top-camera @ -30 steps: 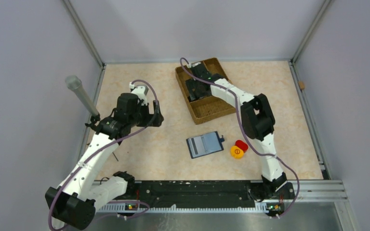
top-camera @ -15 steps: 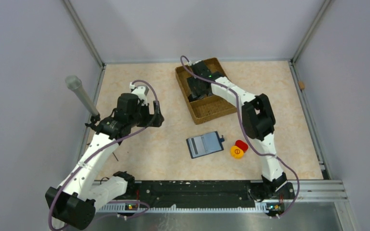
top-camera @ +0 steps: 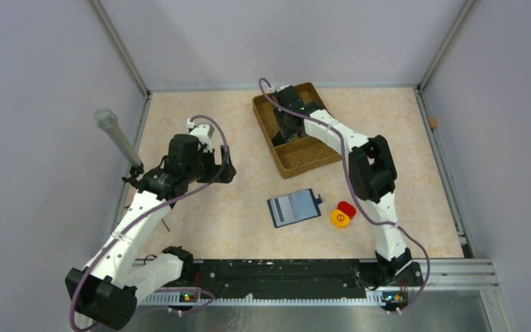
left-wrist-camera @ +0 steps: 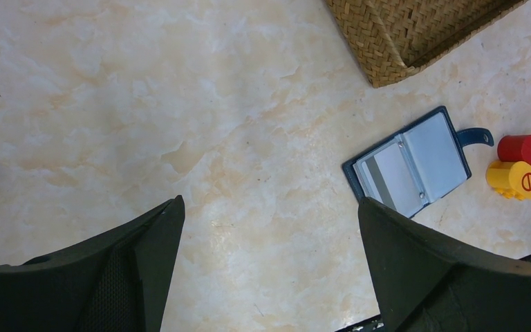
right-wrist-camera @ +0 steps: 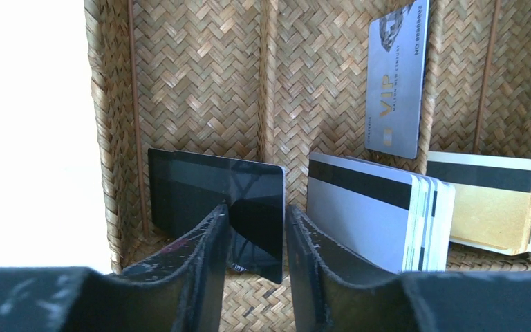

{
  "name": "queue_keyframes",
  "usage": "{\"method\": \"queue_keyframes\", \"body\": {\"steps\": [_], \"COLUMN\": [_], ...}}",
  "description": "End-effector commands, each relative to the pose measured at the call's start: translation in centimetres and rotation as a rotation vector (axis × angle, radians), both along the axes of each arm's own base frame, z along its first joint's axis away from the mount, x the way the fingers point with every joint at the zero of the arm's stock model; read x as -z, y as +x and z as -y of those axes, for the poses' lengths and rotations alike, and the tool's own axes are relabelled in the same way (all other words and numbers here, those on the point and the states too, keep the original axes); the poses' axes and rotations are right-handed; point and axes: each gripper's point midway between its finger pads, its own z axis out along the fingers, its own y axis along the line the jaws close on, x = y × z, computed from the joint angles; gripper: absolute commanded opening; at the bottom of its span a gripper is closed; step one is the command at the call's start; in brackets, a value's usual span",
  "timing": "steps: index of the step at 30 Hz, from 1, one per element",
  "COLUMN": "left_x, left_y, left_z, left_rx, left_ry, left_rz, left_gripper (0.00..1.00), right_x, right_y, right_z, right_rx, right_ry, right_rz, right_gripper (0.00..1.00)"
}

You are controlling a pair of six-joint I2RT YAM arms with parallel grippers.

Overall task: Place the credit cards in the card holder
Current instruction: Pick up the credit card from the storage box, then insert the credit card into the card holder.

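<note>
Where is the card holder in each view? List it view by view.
Top external: card holder lower centre, lying open.
Left wrist: right of centre.
Right wrist: not in it.
Shared landmark: woven tray, in all three views.

The card holder [top-camera: 294, 207] lay before the woven tray [top-camera: 310, 162], two round pieces [top-camera: 341, 218] just right of it. Credit cards [right-wrist-camera: 377, 214] stood inside the tray, one seemingly between the jaws of the right gripper [right-wrist-camera: 257, 211].

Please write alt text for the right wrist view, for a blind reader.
The right tool, slightly open, hovers over a black card in a woven tray; a grey card stack and a beige card stack lie beside it.
</note>
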Motion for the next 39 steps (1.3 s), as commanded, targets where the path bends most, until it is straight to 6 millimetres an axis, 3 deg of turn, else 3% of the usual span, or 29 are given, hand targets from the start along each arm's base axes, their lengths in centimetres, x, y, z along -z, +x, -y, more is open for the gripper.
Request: {"method": "queue_keyframes", "body": {"steps": [1,6,10,15,18,23,28,32,39], "left_x": [-0.3,-0.3,-0.4,-1.6,-2.7,-4.0,-5.0,-5.9,-3.3], "left_y": [0.5,0.5,0.4,-0.3,-0.9,-1.9,-3.5,-5.8,-9.6], "left_z": [0.3,0.3,0.4,1.9,3.1,5.1,8.1,10.9,15.3], "left_rx": [0.018,0.017,0.027,0.127,0.185,0.246,0.348,0.495,0.688], "left_ry": [-0.006,-0.006,-0.008,-0.059,-0.125,-0.263,-0.440,-0.574,-0.585], "left_rz": [0.024,0.024,0.027,0.064,0.087,0.123,0.122,0.109,-0.034], "left_gripper": [0.99,0.99,0.99,0.99,0.99,0.99,0.99,0.99,0.99], "right_x": [-6.3,-7.2,-8.9,-12.7,-15.6,-16.9,-15.9,-13.5,-13.0], "right_y": [1.1,1.1,0.6,-1.8,-4.6,-9.7,-16.4,-23.0,-31.3], "right_z": [1.1,1.2,1.1,0.2,-0.4,0.7,1.5,0.7,-0.4], "right_rx": [0.027,0.030,0.026,-0.037,-0.107,-0.153,-0.273,-0.432,-0.691], "right_ry": [0.020,0.024,0.061,0.197,0.306,0.401,0.489,0.625,0.881], "right_rz": [0.123,0.137,0.158,0.174,0.182,0.150,0.045,-0.117,-0.309], "right_gripper": [0.33,0.18,0.00,0.00,0.00,0.00,0.00,0.00,0.00]}}
